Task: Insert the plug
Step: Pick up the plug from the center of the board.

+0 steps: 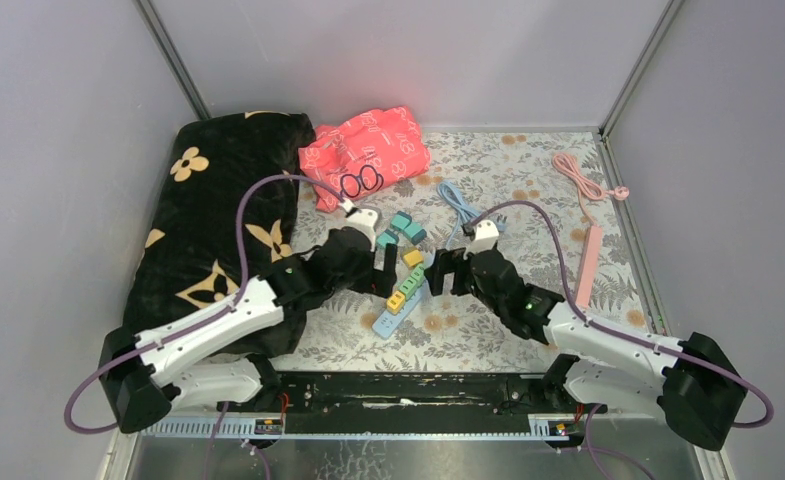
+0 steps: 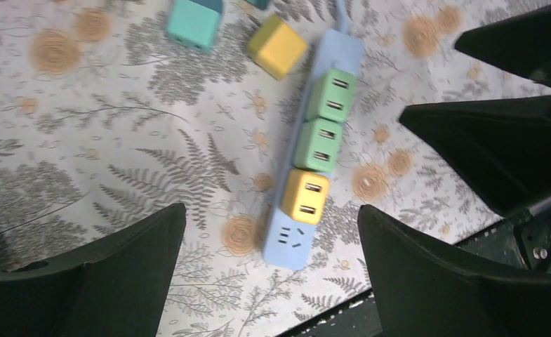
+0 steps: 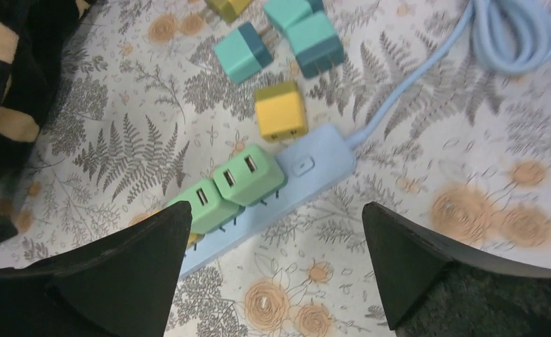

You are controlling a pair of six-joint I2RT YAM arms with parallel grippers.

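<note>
We note the blue power strip [image 1: 383, 322] lying at a slant on the floral tablecloth [image 1: 568, 170], near the middle of the near edge, its blue cord [image 3: 518, 35] running off toward the far edge in a loose coil. Three plugs are seated in the strip: two green plugs [image 2: 332, 95] side by side and one seated yellow plug [image 2: 305, 195] next to them. Beyond that one, at the strip's near end, we see one bare socket. The loose yellow plug [image 3: 281, 112] lies on the cloth just beside the strip's cord end, and nothing is gripping it. We cannot tell whether it touches the strip. Several teal plugs [image 3: 244, 50] lie a little farther toward the far edge. The left gripper [image 2: 271, 214] hangs over the strip's near end with its fingers spread wide and nothing between them. The right gripper [image 3: 276, 207] hangs over the green plugs, likewise spread wide and empty. The two grippers face each other across the strip. A black blanket [image 1: 208, 220] with pale flowers covers the left edge. A pink bag [image 1: 368, 150] sits toward the far edge, left of middle. A pink strip [image 1: 588, 262] with its cord lies along the right edge.
</note>
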